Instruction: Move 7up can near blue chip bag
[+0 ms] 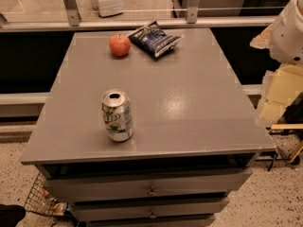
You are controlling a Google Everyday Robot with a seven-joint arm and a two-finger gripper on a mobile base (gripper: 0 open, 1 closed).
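Much bare tabletop (pixel 189 103) separates front-edge 7up can (pixel 116 116) from far-edge blue chip bag (pixel 154 38); gripper partly seen at the right edge.

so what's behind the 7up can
Grey tabletop, then a red apple and the blue chip bag at the far edge. The 7up can hides the patch behind it. Gripper partly in view at the right edge.

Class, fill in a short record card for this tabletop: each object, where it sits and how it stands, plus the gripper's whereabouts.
surface: grey table
can: 7up can stands upright, top opened, near the front edge
bag: blue chip bag lies flat at the far edge
fruit: red apple sits close beside the bag
can to bag: far apart, the move is not yet done
gripper: open, partly in view at the right edge beside a white arm part, off the table
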